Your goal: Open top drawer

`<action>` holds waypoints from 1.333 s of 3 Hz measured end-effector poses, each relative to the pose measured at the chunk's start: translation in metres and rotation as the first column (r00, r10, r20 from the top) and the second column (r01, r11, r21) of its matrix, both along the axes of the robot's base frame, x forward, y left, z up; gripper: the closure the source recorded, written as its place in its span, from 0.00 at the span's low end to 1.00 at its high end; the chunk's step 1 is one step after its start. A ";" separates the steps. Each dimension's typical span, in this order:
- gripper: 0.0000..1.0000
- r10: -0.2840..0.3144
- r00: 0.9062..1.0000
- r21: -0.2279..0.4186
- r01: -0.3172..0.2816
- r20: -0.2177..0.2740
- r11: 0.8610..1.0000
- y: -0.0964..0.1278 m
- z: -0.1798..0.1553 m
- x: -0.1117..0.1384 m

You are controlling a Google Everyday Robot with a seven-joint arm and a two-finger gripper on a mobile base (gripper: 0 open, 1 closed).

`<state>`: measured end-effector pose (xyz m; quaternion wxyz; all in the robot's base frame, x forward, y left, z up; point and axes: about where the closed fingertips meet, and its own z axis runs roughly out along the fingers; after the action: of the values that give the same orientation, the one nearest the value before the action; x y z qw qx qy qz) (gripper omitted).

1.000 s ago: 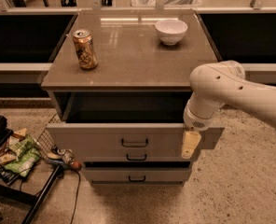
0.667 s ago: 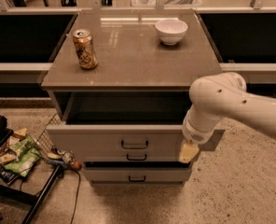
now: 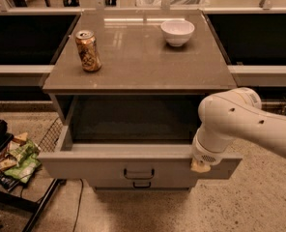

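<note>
The top drawer (image 3: pixel 99 167) is pulled well out of the grey cabinet (image 3: pixel 143 66). Its tall flat front faces me and its deep grey box stands open and dark inside. Its small black bail handle (image 3: pixel 139 173) sits at the middle of the front. My white arm (image 3: pixel 239 122) reaches in from the right. My gripper (image 3: pixel 200 166) is at the right end of the drawer front's top edge, mostly hidden behind the wrist. A lower drawer's handle (image 3: pixel 142 184) shows just below.
A drink can (image 3: pixel 87 50) and a white bowl (image 3: pixel 177 32) stand on the cabinet top. A wire basket (image 3: pixel 49 137) and snack bags (image 3: pixel 20 158) lie on the floor at the left. Dark shelving runs behind both sides.
The top drawer has come farther out towards me. My arm has drawn back with it, and the lower drawer fronts are now mostly covered.
</note>
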<state>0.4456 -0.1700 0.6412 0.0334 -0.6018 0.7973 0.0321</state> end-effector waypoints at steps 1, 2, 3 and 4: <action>0.91 0.000 1.000 0.000 0.000 0.000 1.000 0.000 0.000 0.000; 0.68 0.000 1.000 0.000 0.000 0.000 1.000 0.000 0.000 0.000; 0.45 0.000 1.000 -0.001 0.000 0.000 1.000 0.000 0.000 -0.001; 0.14 0.000 1.000 -0.003 0.000 0.001 1.000 -0.001 0.001 -0.002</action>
<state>0.4440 -0.1707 0.6421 0.0329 -0.6020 0.7972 0.0306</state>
